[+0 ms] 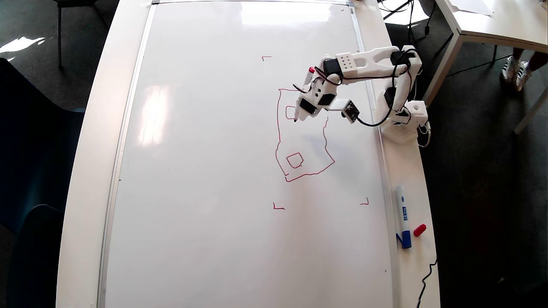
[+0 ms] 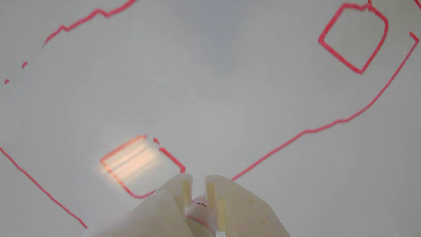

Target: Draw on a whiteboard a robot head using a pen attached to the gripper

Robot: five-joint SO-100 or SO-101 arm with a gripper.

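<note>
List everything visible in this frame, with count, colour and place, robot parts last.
whiteboard: one, glossy white, covers most of the table.
robot head: one unfinished red outline, two small squares inside, right of the board's centre in the overhead view.
corner marks: four, red, around the drawing.
blue-capped marker: one, white, on the table rim right of the board.
red cap: one, loose beside that marker.
pen: one, white with red end, tip just above the board.
gripper: one, white, jaws closed on the pen.
</note>
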